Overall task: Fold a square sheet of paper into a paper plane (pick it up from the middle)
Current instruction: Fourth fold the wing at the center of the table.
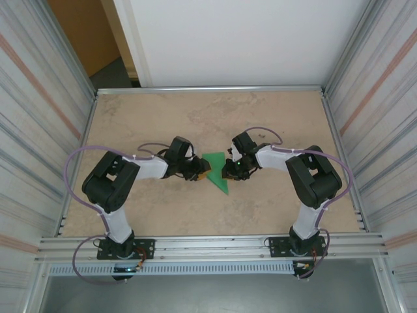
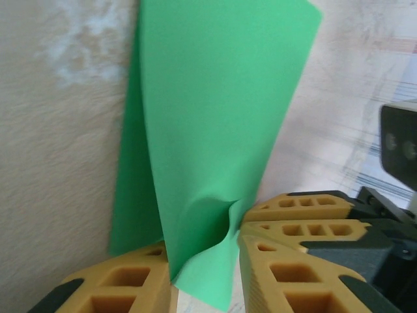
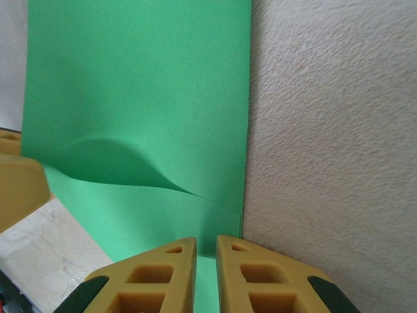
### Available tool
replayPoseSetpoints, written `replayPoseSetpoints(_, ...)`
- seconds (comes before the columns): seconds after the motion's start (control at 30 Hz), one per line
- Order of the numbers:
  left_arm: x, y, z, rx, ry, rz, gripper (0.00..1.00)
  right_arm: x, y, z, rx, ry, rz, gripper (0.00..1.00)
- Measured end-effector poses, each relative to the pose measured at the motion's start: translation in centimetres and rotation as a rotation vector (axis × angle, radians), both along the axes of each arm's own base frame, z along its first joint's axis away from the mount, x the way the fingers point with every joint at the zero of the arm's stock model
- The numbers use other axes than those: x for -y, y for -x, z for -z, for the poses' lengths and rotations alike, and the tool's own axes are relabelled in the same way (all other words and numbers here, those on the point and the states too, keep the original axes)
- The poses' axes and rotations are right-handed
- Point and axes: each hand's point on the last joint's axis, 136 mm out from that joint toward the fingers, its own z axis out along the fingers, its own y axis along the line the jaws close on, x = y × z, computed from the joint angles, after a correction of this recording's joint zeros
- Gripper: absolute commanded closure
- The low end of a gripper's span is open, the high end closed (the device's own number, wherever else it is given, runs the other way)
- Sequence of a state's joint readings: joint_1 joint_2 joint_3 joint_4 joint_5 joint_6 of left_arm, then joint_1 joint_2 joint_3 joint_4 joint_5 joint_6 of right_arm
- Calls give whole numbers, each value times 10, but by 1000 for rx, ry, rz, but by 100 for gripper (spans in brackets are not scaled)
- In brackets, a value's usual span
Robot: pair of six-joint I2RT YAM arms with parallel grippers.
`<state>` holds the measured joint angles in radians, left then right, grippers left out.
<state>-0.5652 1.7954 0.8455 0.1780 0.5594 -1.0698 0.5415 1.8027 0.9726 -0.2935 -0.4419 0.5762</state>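
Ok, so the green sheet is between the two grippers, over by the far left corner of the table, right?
Not quite. The green sheet is between the left gripper and the right gripper, but it lies near the middle of the table, not by the far left corner. The top external view shows it.

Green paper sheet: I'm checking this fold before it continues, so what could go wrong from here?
The thin bright green paper sheet puckers beside the left end effector; more pull might set a stray crease or tear it. The right end effector pinches close to the sheet's edge, so it may slip out. The bulge in the right wrist view could flatten into an off-line fold.
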Motion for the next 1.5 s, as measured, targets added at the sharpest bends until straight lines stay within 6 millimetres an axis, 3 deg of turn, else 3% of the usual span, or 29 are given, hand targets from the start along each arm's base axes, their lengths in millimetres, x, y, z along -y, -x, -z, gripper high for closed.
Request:
replayPoseSetpoints(0.23,3,-7,-14,38,92,43,70,0,0,0,0,-1,1,84)
replayPoseSetpoints(0.57,3,-3,-5,47,128,164,71,1,-1,0,0,-3,4,84)
replayPoseSetpoints(0.8,7,-1,-6,54,132,225,81,1,-1,-1,-1,-6,3,82)
replayPoseSetpoints(1.03,7,2,-6,57,128,250,93,0,-5,-7,29,-12,0,68)
replayPoseSetpoints(1.27,4,3,-5,51,109,241,95,9,-19,-30,154,-7,7,54)
replayPoseSetpoints(1.5,-2,-13,-24,85,66,135,95,15,-34,-67,448,88,-70,54)
